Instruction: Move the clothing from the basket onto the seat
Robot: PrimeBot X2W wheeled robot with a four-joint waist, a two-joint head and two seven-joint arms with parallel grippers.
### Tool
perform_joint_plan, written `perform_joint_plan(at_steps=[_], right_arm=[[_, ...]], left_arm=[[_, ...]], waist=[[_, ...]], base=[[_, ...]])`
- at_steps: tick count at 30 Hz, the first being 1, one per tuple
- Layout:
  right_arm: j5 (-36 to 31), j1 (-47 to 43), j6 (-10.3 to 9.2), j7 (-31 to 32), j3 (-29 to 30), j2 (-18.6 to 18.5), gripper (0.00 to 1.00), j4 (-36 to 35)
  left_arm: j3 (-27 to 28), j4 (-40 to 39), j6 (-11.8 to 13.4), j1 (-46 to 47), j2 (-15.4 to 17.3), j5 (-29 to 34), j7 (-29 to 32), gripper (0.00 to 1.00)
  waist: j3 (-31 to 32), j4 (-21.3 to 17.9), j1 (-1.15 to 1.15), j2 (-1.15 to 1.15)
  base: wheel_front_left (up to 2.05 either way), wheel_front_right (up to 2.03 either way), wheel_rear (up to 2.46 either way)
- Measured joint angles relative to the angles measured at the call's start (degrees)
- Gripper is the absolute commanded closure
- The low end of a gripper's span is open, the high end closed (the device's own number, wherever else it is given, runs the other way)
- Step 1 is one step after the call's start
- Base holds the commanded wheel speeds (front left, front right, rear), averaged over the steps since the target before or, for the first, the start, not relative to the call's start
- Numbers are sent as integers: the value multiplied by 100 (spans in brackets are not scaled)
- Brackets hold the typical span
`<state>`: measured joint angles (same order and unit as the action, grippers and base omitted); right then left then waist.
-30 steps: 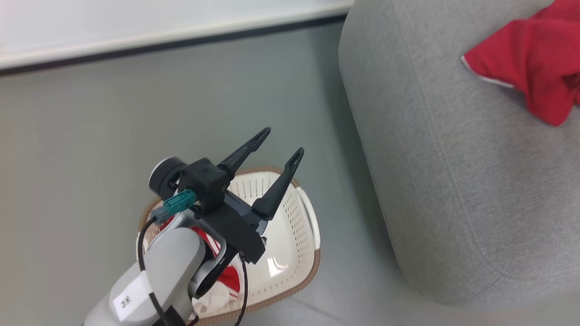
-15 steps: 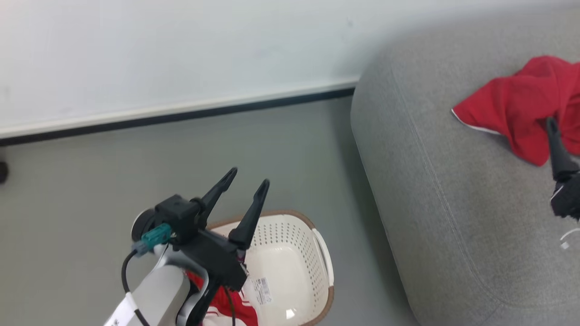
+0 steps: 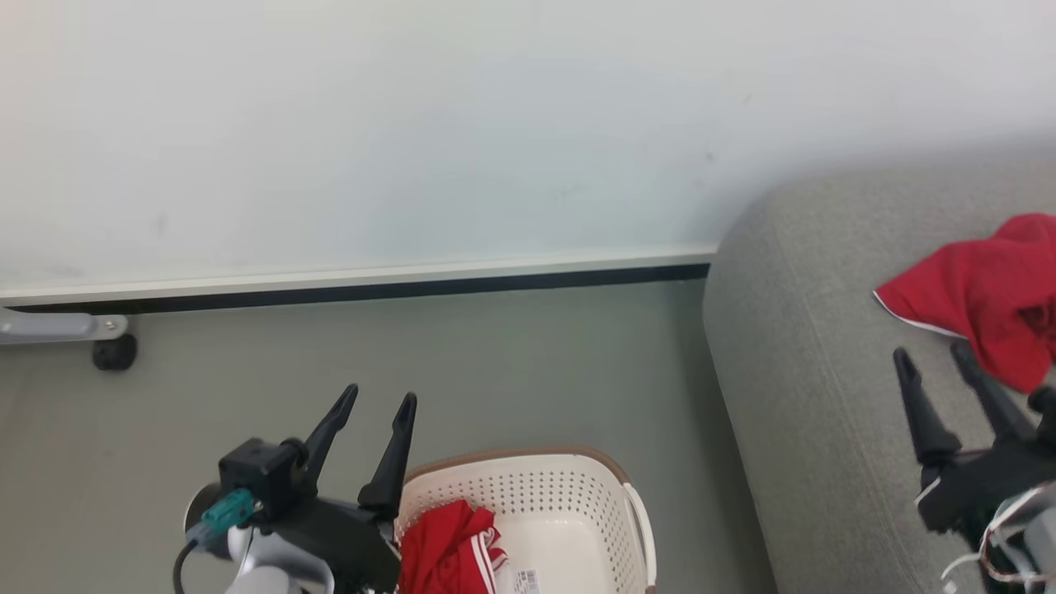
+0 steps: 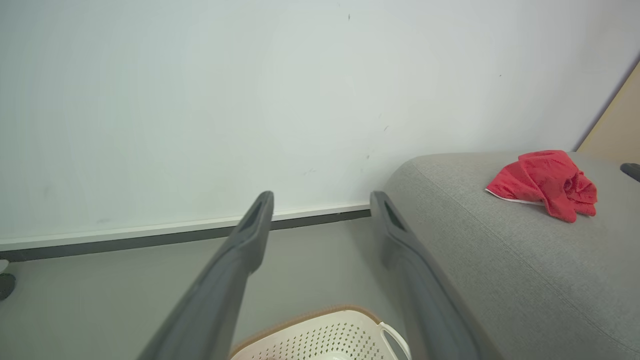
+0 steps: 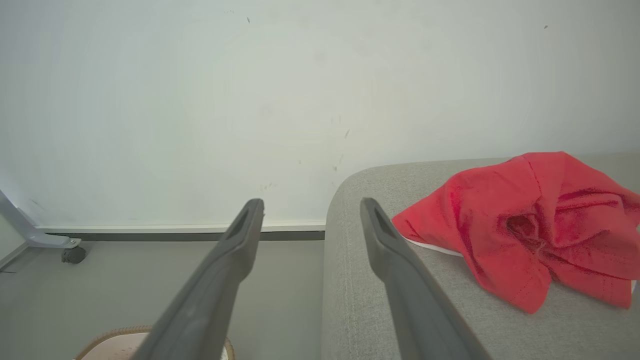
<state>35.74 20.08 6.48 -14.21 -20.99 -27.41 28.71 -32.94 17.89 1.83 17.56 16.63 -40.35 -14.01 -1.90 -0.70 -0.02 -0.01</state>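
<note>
Head view: the basket (image 3: 536, 495) stands on the floor (image 3: 495, 363) at lower centre, with the red striped garment (image 3: 450, 544) bunched at its left side. The red white-edged garment (image 3: 982, 297) already lies on the sofa (image 3: 808, 396) at the right edge. The left gripper (image 3: 380, 394) hangs just left of the basket rim, jaws spread wide and empty. The right gripper (image 3: 929, 351) stands over the sofa just beside the white-edged garment, equally wide and holding nothing. Left wrist view: the fingers (image 4: 240, 260) frame the wall (image 4: 200, 100) and floor, with nothing between them. Right wrist view: the fingers are parted, and the garment lies apart at their right. Assessment: half done, second pickup still to come. The next move calls for lowering the left gripper into the basket and closing on the striped fabric.
</note>
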Motion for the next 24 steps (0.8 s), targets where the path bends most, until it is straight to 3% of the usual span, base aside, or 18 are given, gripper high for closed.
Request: perform_joint_plan(at_steps=[12, 19, 24], right_arm=[[-92, -1348, -679, -7, 238, 403, 0, -1395], [-354, -1698, -950, -8, 407, 482, 0, -1949], [-449, -1802, -1033, -8, 513, 483, 0, -2272]], left_arm=[[356, -359, 303, -655, 164, -89, -29, 0], [626, -532, 421, -1010, 207, 92, -29, 0], [794, -653, 431, -1104, 207, 199, -29, 0]], waist=[[318, 500, 2, 0], [332, 539, 1, 0], [303, 531, 1, 1]], base=[[0, 0, 0], [0, 0, 0], [0, 0, 0]])
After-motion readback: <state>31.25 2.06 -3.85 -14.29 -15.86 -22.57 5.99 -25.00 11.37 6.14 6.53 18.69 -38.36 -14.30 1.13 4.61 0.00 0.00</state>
